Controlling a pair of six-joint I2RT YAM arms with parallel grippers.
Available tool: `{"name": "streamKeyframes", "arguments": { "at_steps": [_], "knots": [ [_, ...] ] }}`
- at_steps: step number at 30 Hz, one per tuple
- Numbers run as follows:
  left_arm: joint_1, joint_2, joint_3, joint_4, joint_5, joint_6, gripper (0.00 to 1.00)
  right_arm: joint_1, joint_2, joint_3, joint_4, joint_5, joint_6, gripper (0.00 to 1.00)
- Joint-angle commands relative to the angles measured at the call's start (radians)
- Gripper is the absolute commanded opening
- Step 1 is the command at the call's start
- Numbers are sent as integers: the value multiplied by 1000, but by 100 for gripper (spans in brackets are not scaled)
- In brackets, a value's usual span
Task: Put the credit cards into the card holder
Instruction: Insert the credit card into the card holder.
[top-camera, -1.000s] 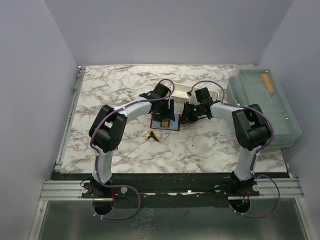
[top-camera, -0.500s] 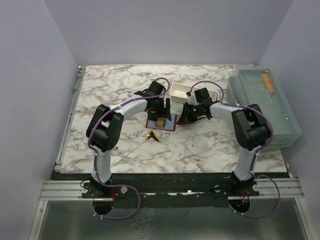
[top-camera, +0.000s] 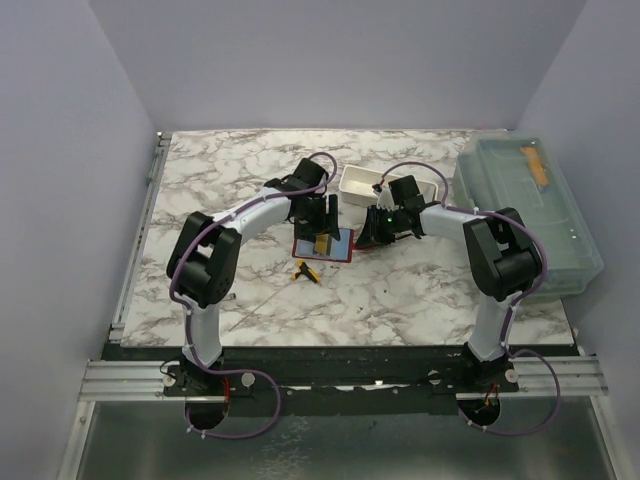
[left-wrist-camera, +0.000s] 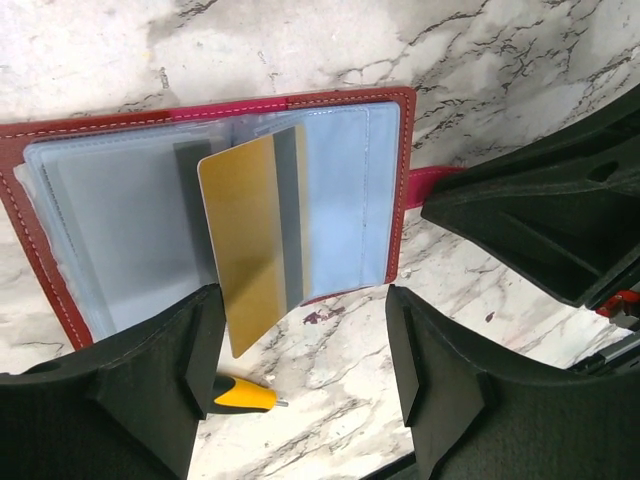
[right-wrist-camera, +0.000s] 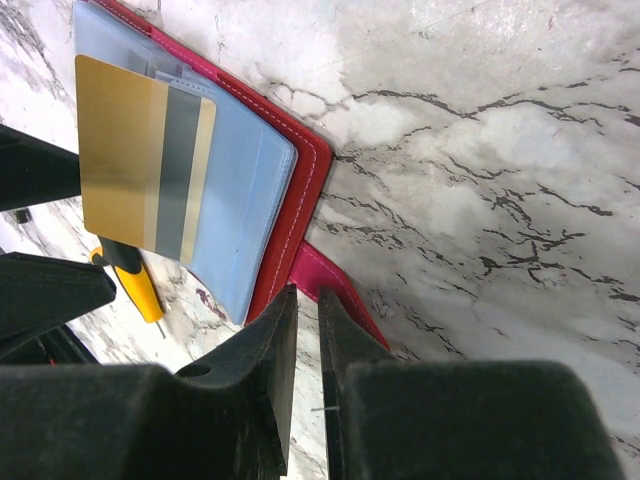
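Observation:
The red card holder (left-wrist-camera: 350, 105) lies open on the marble, its blue-grey slotted lining up; it also shows in the top view (top-camera: 322, 244) and the right wrist view (right-wrist-camera: 300, 190). The tan-gold credit card (left-wrist-camera: 250, 235) lies loose on the lining and sticks out over the wallet's near edge (right-wrist-camera: 140, 150). I see no pale blue card. My left gripper (left-wrist-camera: 300, 370) is open and empty, just above that edge (top-camera: 321, 214). My right gripper (right-wrist-camera: 305, 300) is shut at the wallet's pink-red strap (right-wrist-camera: 345, 295) and sits right of the wallet (top-camera: 375, 232).
A yellow-handled thin tool (top-camera: 303, 272) lies just in front of the wallet (left-wrist-camera: 245, 395). A long white tray (top-camera: 386, 184) stands behind both grippers. A large clear lidded bin (top-camera: 530, 215) fills the right side. Purple walls close in the table.
My left gripper has drawn back a little to the left from over the wallet, leaving the gold card on the lining. The right arm has not moved.

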Motion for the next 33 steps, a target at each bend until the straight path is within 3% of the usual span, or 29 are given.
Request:
{"name": "streamKeyframes", "arguments": {
  "at_steps": [1, 7, 26, 33],
  "knots": [
    [16, -22, 35, -42, 18, 30, 70, -3, 23, 8, 0, -16, -16, 18],
    [23, -32, 32, -69, -60, 56, 70, -3, 25, 11, -4, -17, -21, 18],
    [10, 105, 73, -47, -38, 40, 69, -3, 40, 10, 10, -35, -10, 17],
    [-3, 96, 29, 56, 151, -15, 64, -3, 48, 12, 18, -43, -5, 17]
  ]
}}
